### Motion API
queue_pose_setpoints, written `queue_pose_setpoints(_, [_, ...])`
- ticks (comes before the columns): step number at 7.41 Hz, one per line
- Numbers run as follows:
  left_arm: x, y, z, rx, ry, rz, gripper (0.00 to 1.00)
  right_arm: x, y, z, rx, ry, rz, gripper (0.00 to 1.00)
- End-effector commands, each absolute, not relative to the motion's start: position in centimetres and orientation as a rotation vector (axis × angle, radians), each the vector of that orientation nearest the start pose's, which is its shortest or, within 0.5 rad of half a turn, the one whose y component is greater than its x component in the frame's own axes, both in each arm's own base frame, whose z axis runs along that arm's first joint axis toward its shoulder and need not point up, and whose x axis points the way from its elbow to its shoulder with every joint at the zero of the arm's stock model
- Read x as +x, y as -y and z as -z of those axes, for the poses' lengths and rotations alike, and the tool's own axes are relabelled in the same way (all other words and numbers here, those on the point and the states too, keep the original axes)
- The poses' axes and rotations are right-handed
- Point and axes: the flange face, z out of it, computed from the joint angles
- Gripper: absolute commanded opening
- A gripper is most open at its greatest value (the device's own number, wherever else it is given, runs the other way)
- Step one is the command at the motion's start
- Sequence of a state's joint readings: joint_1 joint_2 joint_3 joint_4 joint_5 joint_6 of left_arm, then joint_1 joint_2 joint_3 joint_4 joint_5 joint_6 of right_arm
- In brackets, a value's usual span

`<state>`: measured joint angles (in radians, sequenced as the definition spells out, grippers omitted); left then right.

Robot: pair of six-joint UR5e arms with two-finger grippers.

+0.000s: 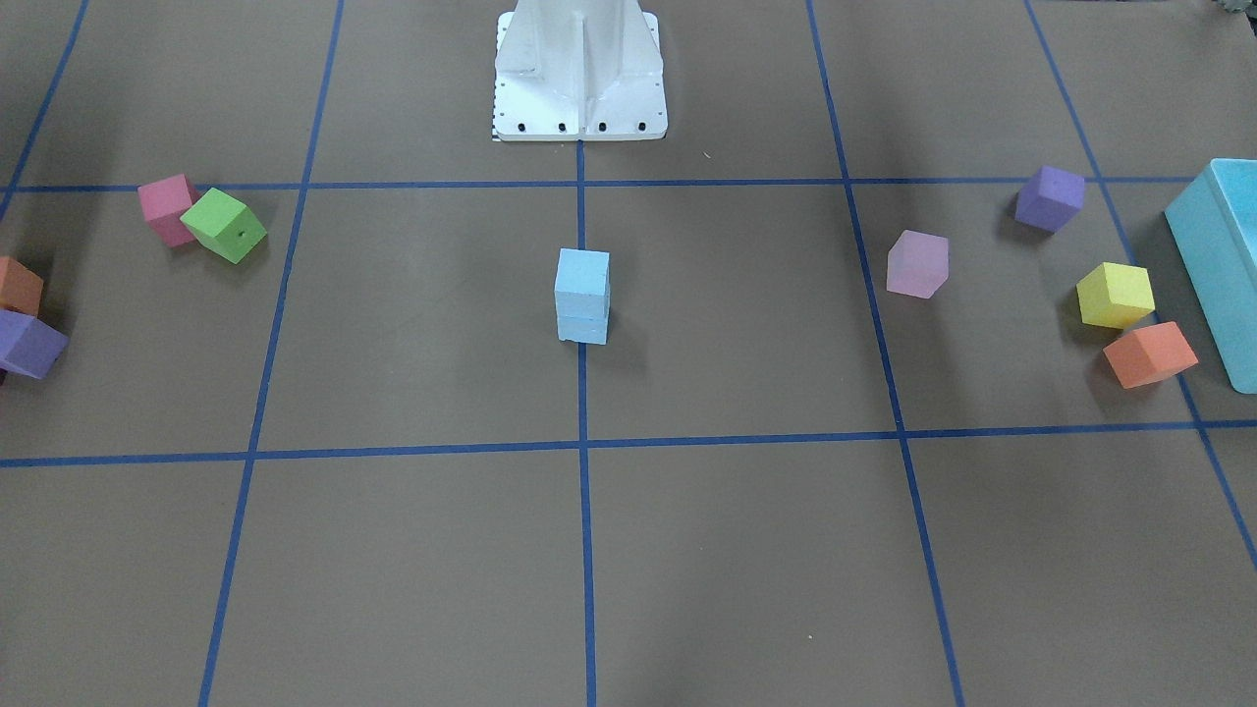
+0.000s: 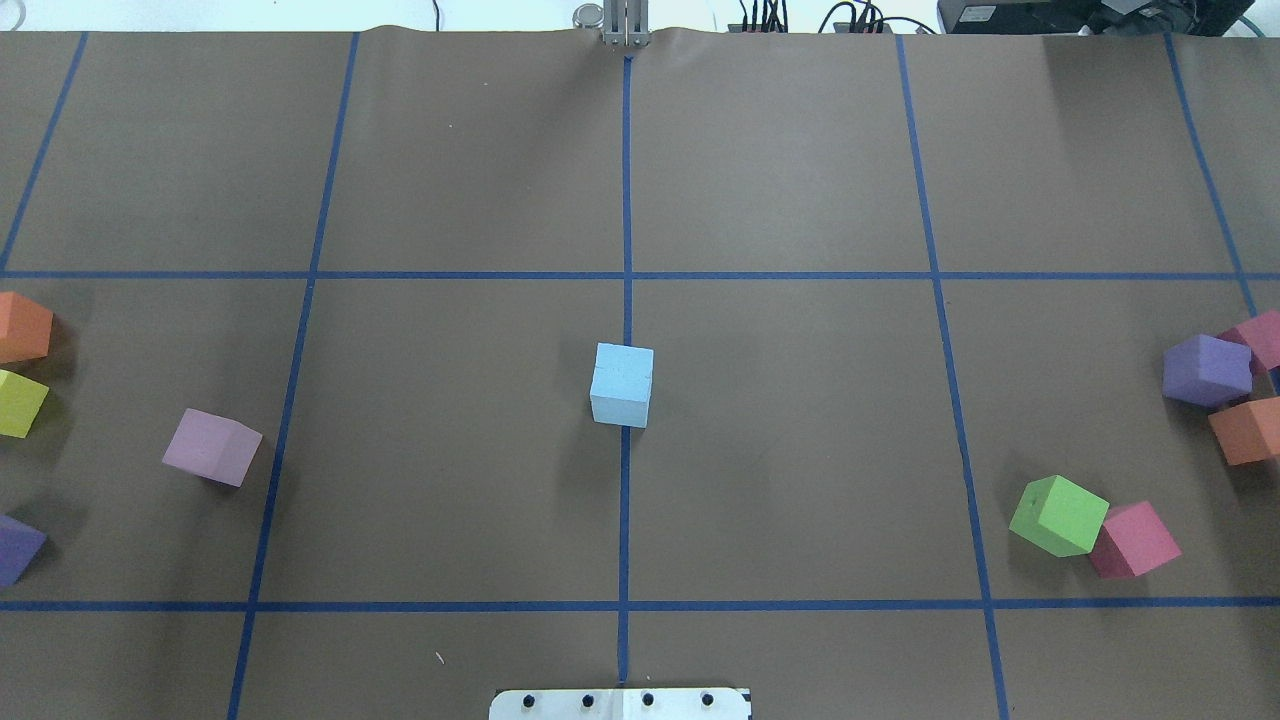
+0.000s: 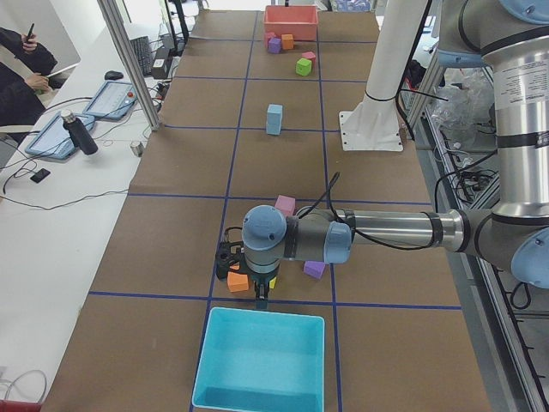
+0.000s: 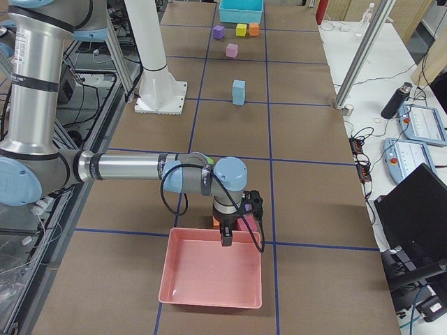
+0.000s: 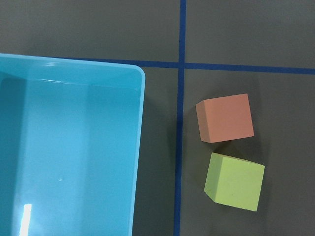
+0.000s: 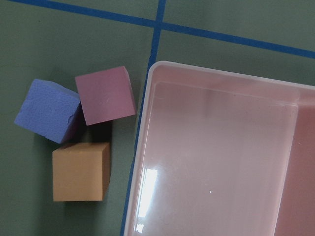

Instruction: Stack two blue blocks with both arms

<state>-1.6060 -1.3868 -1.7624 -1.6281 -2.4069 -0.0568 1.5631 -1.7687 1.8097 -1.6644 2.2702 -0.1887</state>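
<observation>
The two pale blue blocks (image 1: 582, 295) stand stacked one on the other at the table's centre, on the middle tape line. The stack also shows in the overhead view (image 2: 622, 384), the exterior left view (image 3: 274, 119) and the exterior right view (image 4: 238, 91). No gripper touches it. My left gripper (image 3: 260, 299) hangs far from the stack, by the turquoise box (image 3: 262, 360) at the table's left end. My right gripper (image 4: 227, 239) hangs over the pink tray's rim (image 4: 209, 232) at the right end. I cannot tell whether either is open or shut.
On my left side lie an orange cube (image 5: 225, 118), a yellow cube (image 5: 235, 181), a pink cube (image 2: 211, 447) and a purple cube (image 1: 1049, 197). On my right side lie a green cube (image 2: 1058, 515), a magenta cube (image 2: 1133, 540), a purple cube (image 6: 47, 110) and an orange cube (image 6: 81, 171).
</observation>
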Motion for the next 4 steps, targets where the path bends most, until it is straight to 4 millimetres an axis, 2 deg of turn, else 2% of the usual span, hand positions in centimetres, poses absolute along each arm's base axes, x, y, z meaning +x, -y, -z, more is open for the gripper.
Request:
queue_pose_setpoints(1, [-7.42,41.57,-63.84,0.05,-0.835,0.06,0.98,6.61,40.44,-64.43,0.013,0.702,0.17,1.0])
queue_pose_setpoints(4, [-7.44,40.73,-64.34,0.039,-0.836,0.067,0.98,6.61,40.44,-64.43,0.013,0.702,0.17,1.0])
